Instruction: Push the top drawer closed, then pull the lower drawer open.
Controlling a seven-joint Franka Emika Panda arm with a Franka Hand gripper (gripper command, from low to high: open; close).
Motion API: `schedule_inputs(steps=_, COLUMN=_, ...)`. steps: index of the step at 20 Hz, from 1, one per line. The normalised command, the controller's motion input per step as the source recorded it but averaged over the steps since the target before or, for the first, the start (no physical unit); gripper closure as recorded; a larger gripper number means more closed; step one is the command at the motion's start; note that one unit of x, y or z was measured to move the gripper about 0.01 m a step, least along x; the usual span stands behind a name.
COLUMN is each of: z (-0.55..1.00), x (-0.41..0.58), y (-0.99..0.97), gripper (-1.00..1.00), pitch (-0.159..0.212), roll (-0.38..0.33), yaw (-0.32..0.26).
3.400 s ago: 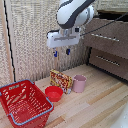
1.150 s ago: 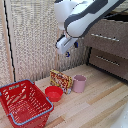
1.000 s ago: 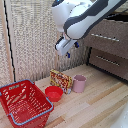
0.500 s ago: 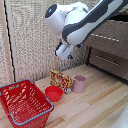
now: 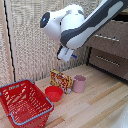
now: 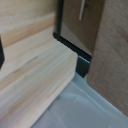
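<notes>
The dark brown dresser stands at the exterior view's right. Its top drawer (image 5: 111,41) carries a thin silver bar handle (image 5: 108,37) and juts out a little past the lower drawer (image 5: 107,63) beneath it. My gripper (image 5: 64,54) hangs blurred under the white wrist, in the air left of the dresser and above the snack box, apart from both drawers. Its fingers are not distinct. The wrist view shows a dark brown front (image 6: 82,27) with a silver handle (image 6: 83,9) beside pale wood; I cannot tell which drawer it is.
On the wooden surface stand a red basket (image 5: 25,102), a red bowl (image 5: 53,93), a pink cup (image 5: 79,83) and a patterned snack box (image 5: 60,80). A woven beige wall (image 5: 30,45) runs behind them. The thick arm (image 5: 95,22) crosses in front of the dresser's upper part.
The arm has swung and the wrist has turned: the gripper, earlier pointing straight down above the box, is now tilted, and the arm's bulk fills more of the upper view.
</notes>
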Motion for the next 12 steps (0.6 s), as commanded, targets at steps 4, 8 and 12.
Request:
schedule_inputs(steps=4, z=0.06, x=0.007, y=-0.2, gripper=-1.0, pitch=-0.075, roll=-0.305, yaw=0.115)
schedule_inputs(steps=8, z=0.02, x=0.0, y=-0.32, gripper=-1.0, pitch=-0.113, roll=-0.262, yaw=0.106)
schedule_inputs(steps=12, z=0.02, x=0.0, y=-0.34, gripper=-1.0, pitch=-0.106, roll=-0.26, yaw=0.098)
